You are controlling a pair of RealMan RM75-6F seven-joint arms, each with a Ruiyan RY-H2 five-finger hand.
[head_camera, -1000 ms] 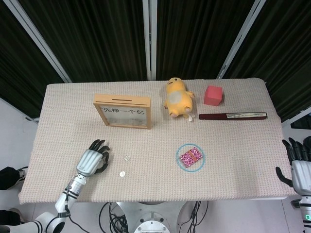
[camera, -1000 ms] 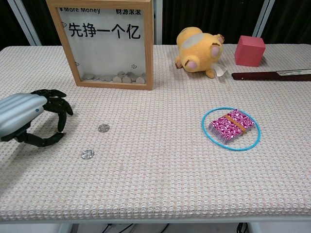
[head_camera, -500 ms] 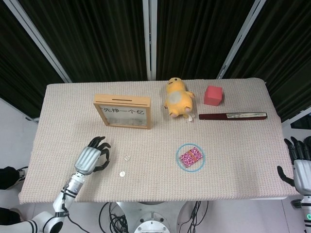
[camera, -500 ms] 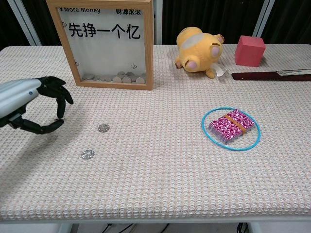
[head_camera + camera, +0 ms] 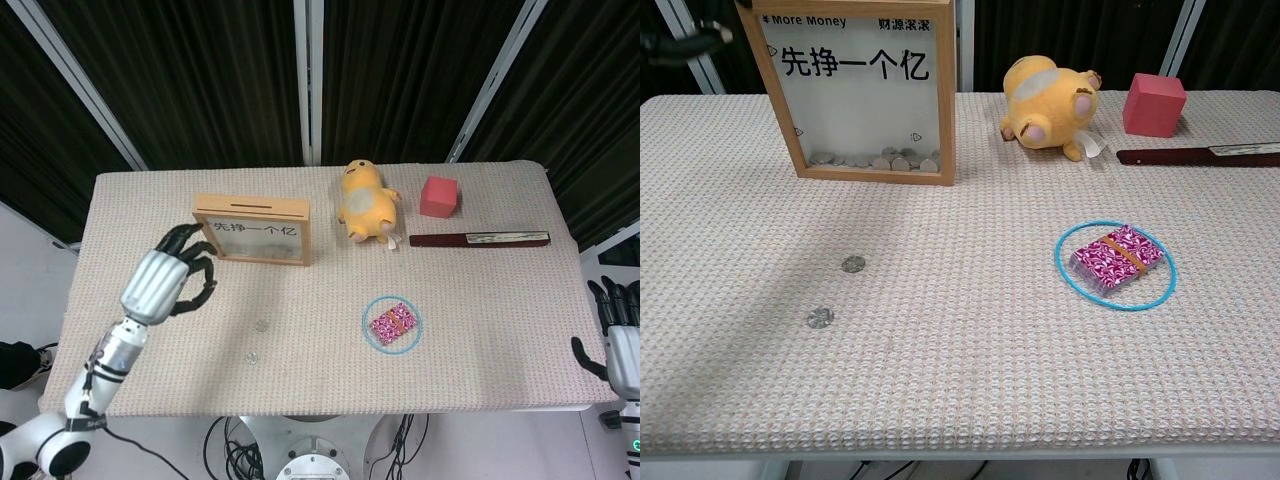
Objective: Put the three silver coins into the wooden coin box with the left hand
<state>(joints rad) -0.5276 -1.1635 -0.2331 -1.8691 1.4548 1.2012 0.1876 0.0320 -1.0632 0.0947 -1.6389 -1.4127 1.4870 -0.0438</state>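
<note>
Dark curtains behind a cloth-covered surface.
Black curtain point(image 5: 210, 70) panels with pale poles point(image 5: 310, 75); beige woven cloth point(image 5: 480, 320); grey floor point(image 5: 30, 270) beside it.

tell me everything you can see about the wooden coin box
The coin box is a light wooden frame with a clear front pane printed with black Chinese characters and "More Money". It stands upright at the table's far left. The head view shows a dark slot in its top edge. Silver coins lie piled along its bottom. The left hand is raised beside its left end; contact is unclear.
</note>
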